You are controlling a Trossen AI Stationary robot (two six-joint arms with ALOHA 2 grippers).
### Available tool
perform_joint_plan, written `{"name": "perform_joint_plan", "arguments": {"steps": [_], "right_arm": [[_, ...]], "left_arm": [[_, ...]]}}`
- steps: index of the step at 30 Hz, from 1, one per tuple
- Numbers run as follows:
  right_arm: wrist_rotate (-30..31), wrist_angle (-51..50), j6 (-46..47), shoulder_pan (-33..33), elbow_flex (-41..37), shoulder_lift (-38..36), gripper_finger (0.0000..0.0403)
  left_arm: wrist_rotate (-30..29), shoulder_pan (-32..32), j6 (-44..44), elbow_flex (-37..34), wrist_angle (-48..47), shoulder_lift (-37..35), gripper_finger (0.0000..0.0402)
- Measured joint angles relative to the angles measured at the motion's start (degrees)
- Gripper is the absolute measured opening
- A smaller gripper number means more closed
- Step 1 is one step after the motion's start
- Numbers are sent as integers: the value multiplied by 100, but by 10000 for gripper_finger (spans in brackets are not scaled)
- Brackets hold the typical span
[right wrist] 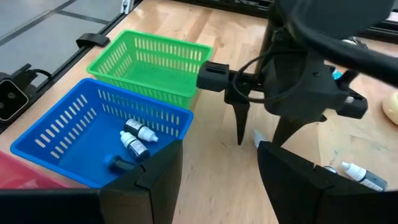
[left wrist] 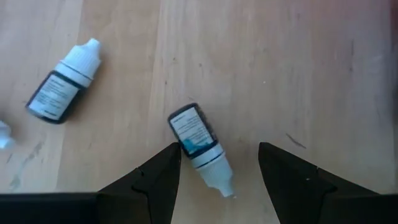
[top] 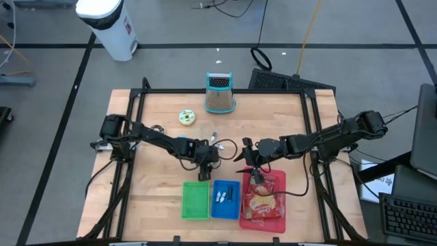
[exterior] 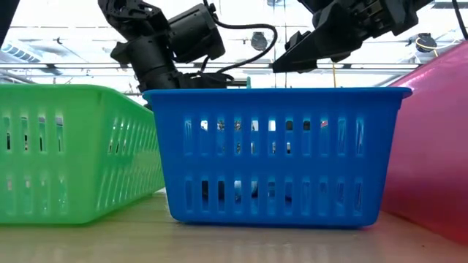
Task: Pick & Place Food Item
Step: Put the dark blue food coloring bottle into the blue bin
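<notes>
On the wood table lies a small dark dropper bottle (left wrist: pixel 200 148), white label and white cap, on its side. My left gripper (left wrist: pixel 217 149) points steeply down over it, open, one finger on either side; I cannot tell whether a finger touches it. A second bottle (left wrist: pixel 62 87) lies beside it. My right gripper (right wrist: pixel 217 146) hangs open in the air to the right (top: pixel 244 152), facing the left gripper (right wrist: pixel 258 127). Snack packets (top: pixel 262 202) lie in the red basket (top: pixel 278 179). The blue basket (top: pixel 225 199) holds several bottles (right wrist: pixel 134 140).
A green basket (top: pixel 195 200) stands left of the blue one at the near edge. At the far side stand a grey grater-like box (top: pixel 220 92) and a round yellow-green ring (top: pixel 186 117). Another bottle (right wrist: pixel 362 178) lies on bare wood between the arms.
</notes>
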Motion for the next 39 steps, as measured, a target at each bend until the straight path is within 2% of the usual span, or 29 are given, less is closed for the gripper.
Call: {"name": "perform_joint_plan", "arguments": {"steps": [9, 18, 21, 28, 31, 34, 39], "right_arm": [[-2, 2, 0, 0, 0, 0, 196], [0, 2, 0, 0, 0, 0, 196], [-1, 2, 0, 0, 0, 0, 196], [-2, 0, 0, 0, 0, 0, 196], [0, 2, 0, 0, 0, 0, 196], [-1, 0, 0, 0, 0, 0, 196], [0, 0, 0, 0, 0, 0, 196]], "left_arm": [[-273, 16, -193, 0, 44, 1, 218], [-291, 56, -187, 0, 34, 1, 214], [-284, 54, -189, 0, 34, 1, 188], [-235, 56, -186, 0, 36, 1, 91], [-236, 56, -181, 0, 43, 1, 66], [-236, 56, -146, 0, 43, -1, 60], [-275, 56, -35, 0, 37, -1, 82]]}}
